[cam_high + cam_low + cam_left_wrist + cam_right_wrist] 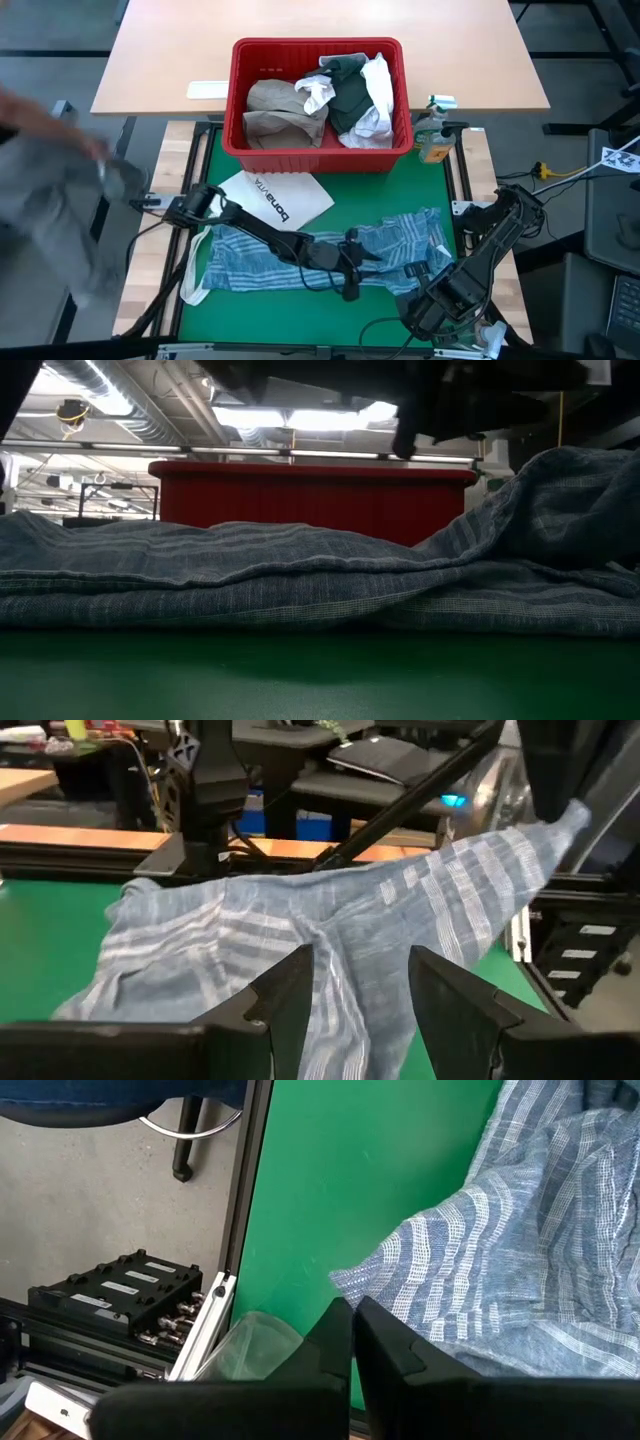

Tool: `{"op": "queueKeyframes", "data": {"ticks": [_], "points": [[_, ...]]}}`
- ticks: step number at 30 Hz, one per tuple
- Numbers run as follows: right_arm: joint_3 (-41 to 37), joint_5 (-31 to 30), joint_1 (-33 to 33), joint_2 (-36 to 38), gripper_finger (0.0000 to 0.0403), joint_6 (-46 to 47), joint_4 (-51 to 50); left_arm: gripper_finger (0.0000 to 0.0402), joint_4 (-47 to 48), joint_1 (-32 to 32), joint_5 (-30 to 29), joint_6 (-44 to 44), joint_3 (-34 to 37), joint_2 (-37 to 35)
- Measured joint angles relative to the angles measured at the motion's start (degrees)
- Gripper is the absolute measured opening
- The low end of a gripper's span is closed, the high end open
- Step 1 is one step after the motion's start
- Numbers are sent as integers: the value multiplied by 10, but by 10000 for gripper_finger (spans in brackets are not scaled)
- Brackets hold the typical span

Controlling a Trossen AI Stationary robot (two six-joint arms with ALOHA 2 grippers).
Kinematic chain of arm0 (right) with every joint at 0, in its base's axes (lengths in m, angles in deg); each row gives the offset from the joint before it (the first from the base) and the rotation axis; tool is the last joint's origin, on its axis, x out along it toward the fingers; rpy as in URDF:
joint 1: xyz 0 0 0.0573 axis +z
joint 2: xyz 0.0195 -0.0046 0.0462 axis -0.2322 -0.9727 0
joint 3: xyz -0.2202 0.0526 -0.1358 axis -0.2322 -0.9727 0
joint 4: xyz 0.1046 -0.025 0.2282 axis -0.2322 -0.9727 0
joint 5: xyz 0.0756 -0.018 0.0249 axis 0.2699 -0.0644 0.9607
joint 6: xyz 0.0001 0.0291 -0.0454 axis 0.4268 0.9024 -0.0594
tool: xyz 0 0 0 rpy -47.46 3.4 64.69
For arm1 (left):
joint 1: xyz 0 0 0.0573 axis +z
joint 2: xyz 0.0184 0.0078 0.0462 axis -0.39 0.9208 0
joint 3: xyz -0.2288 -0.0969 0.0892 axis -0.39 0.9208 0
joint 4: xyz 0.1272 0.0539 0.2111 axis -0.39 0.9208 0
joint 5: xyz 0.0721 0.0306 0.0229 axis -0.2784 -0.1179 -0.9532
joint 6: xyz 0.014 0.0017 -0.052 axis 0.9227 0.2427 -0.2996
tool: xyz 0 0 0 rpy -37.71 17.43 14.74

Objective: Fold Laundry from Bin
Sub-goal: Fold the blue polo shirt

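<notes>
The blue-striped cloth (320, 255) lies spread across the green mat (400, 190), with its right end raised. My left gripper (362, 985) reaches in well above the mat from the table's left and stands open over the cloth's middle (355, 265); whether it touches the cloth, I cannot tell. My right gripper (352, 1330) hangs at the near right (425, 275), shut on the cloth. The red bin (318, 100) stands at the mat's far edge, holding the tan shirt (280, 115), white pieces (378, 95) and a dark top (350, 100). My right gripper pinches the blue-striped cloth between its two shut fingers at the cloth's right edge (400, 1315), coming from above and pointing steeply down. That end (570, 820) is drawn up off the mat into a peak, while the rest of the cloth lies on the mat.
A white tote bag with black lettering (275, 200) lies partly under the cloth's far left, with a strap (195, 275) looping toward the near left. A bottle (435, 140) stands right of the bin. A blurred person (50, 190) moves at the table's left.
</notes>
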Motion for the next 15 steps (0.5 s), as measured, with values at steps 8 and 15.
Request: {"op": "queueKeyframes", "data": {"ticks": [8, 15], "points": [[0, 0, 0, 0, 7, 0, 0, 160, 117, 1, -2, 1, -85, 48], [0, 0, 0, 0, 7, 0, 0, 159, 159, 2, -7, 1, -114, 60]]}}
